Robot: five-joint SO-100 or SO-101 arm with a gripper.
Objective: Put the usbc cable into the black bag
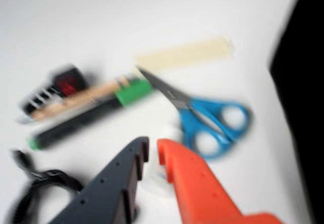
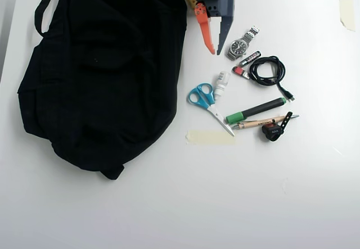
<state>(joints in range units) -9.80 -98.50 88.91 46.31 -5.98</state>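
Hovering empty w/ jaws slightly apart, gripper (image 2: 216, 51) sits top centre of overhead view, between bag (image 2: 101, 75) at left and cable (image 2: 268, 72) coiled centre-right, prob. lining up a grab.

Bright, even light washes the white table (image 2: 292, 204) with faint shadows; the wrist view is heavily motion-blurred throughout, while the overhead view is sharp.

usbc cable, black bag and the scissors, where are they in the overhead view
usbc cable (image 2: 269, 71): overhead view, on the right side of the coiled loop.
black bag (image 2: 101, 75): overhead view, on the middle of the fabric body.
scissors (image 2: 201, 96): overhead view, on the blue handles.
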